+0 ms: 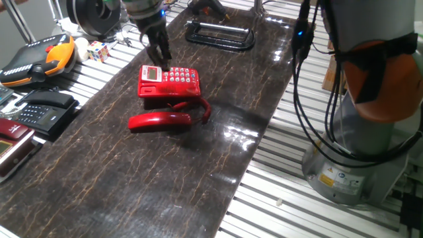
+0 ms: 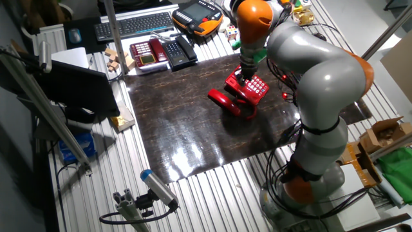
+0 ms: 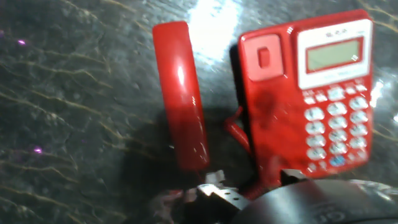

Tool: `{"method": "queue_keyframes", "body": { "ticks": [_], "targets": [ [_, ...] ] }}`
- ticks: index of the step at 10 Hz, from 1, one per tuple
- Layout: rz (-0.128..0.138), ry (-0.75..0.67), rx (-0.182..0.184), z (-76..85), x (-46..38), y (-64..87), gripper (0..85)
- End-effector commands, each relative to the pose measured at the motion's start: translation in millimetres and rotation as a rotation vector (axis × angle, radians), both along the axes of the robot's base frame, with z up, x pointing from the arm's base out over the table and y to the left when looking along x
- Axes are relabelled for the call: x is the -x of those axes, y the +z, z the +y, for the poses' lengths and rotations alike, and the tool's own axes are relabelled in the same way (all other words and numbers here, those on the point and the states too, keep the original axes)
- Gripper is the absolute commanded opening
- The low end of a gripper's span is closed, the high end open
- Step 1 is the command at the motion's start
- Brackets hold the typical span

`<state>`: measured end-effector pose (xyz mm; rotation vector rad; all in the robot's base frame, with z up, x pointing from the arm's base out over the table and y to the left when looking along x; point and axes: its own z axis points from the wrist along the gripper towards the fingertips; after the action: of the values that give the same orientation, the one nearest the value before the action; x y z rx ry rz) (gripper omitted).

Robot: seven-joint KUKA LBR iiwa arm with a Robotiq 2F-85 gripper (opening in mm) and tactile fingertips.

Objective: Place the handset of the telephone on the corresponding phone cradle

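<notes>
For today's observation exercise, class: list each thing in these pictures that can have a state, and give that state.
Handset: off the cradle, lying on the table beside the base.
Cradle: empty.
Cord: joined to the handset, curling toward the base.
Display: blank.
Gripper: above the red phone, holding nothing; partly open.
Black phone: handset on its base.

My tabletop [image 1: 198, 165] is a dark, glossy, marble-veined slab laid over ribbed metal. On it the red telephone [image 1: 169, 81] sits toward the far side, keypad up. The red handset [image 1: 160, 119] lies flat on the slab just beside the telephone's near edge. A black frame [image 1: 220, 34] rests at the far end.
</notes>
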<state>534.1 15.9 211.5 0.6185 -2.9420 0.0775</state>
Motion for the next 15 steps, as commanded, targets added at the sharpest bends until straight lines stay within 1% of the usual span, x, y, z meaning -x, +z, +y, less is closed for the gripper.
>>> {"method": "queue_keyframes", "body": {
  "ticks": [1, 2, 3, 4, 5, 6, 7, 8, 9, 10, 11, 12, 14, 15],
  "targets": [
    [0.014, 0.004, -0.013, 3.1, -4.1, -7.9, 58.0],
    [0.012, 0.022, -0.02, 8.2, -6.8, -17.5, 57.7],
    [0.017, 0.023, -0.029, 16.1, -8.7, -26.7, 57.7],
    [0.009, 0.022, -0.02, 26.2, -10.4, -36.2, 59.3],
    [0.017, 0.023, -0.023, 31.9, -14.3, -45.5, 59.3],
    [0.018, 0.023, -0.037, 35.6, -18.0, -57.0, 59.3],
    [0.009, 0.027, -0.054, 38.5, -20.6, -69.6, 59.7],
    [0.009, 0.029, -0.066, 43.3, -22.8, -79.9, 60.3],
    [0.009, 0.029, -0.082, 49.1, -23.2, -88.9, 60.7],
    [0.001, 0.029, -0.088, 55.4, -21.9, -97.1, 61.7],
    [-0.003, 0.029, -0.086, 59.7, -21.0, -104.2, 63.7],
    [-0.002, 0.029, -0.091, 62.5, -20.6, -110.5, 64.3],
    [-0.011, 0.03, -0.092, 67.0, -19.0, -118.5, 67.3],
    [-0.011, 0.03, -0.094, 68.2, -18.7, -122.5, 67.7]
  ]
}}
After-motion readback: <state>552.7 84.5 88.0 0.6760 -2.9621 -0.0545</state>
